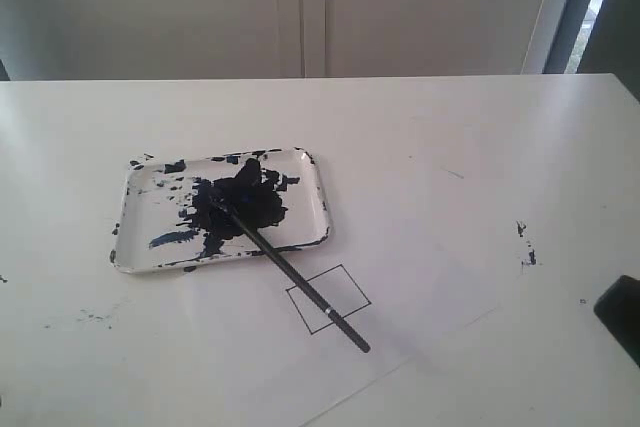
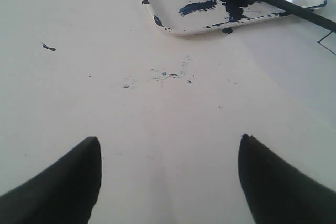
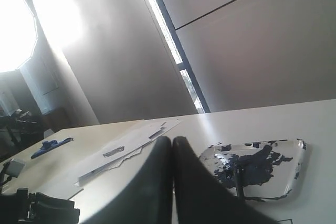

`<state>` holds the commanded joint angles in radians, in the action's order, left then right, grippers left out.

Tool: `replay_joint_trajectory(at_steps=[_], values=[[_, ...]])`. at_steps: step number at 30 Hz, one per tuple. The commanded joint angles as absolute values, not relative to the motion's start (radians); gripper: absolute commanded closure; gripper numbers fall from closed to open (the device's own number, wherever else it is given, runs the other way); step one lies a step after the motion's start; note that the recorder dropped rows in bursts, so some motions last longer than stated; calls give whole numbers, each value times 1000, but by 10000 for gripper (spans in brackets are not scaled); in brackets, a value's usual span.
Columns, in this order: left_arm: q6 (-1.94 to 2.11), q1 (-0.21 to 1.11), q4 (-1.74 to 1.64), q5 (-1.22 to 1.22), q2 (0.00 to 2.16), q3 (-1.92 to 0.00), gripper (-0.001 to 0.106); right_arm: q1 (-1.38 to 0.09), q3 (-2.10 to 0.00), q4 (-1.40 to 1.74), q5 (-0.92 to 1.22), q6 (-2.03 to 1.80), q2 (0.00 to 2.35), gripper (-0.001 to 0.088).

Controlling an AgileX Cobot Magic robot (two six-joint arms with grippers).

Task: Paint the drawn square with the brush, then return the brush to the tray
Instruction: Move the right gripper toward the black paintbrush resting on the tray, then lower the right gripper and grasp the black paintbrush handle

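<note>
White plastic blotched with dark blue-black paint [image 1: 240, 202], the tray [image 1: 145, 209] lies flat on the pale desk [image 1: 450, 127]. The brush [image 1: 295, 274] has its bristle end sunk in the paint pooled at the tray's middle. Its thin black handle slants out over the tray's near long rim. The handle then crosses the drawn square [image 1: 345, 287], a thin black outline turned like a diamond that lies just beside the tray's near right corner without touching it. The square's inside is white apart from the handle lying over it, and the handle's end rests just past the square's corner farthest from the tray. The square is drawn on the desk itself. A few dark specks [image 1: 525, 245] mark the desk well apart from the tray, off its right short end.

The left gripper [image 2: 168, 182] hangs over bare desk near the tray's [image 2: 178, 27] rim, its jaws spread wide with nothing between them. The right gripper [image 3: 171, 182] has its jaws pressed together on nothing, with the tray [image 3: 299, 163] beyond them.
</note>
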<state>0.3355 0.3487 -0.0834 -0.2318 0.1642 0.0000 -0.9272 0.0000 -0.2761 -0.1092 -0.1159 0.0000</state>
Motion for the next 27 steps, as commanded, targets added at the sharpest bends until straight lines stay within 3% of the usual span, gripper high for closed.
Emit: replay_joint_trajectory(at_steps=[5, 9, 14, 27], values=[[336, 349, -83, -232, 164, 0, 304, -927, 0, -274, -12, -109, 87, 868], [336, 349, -83, -232, 164, 0, 304, -927, -16, -276, -185, -109, 398, 868], [336, 349, -83, -232, 164, 0, 304, -927, -138, -276, -297, -109, 733, 868], [336, 349, -83, -232, 164, 0, 304, -927, -519, -269, -193, 39, 1258, 844]])
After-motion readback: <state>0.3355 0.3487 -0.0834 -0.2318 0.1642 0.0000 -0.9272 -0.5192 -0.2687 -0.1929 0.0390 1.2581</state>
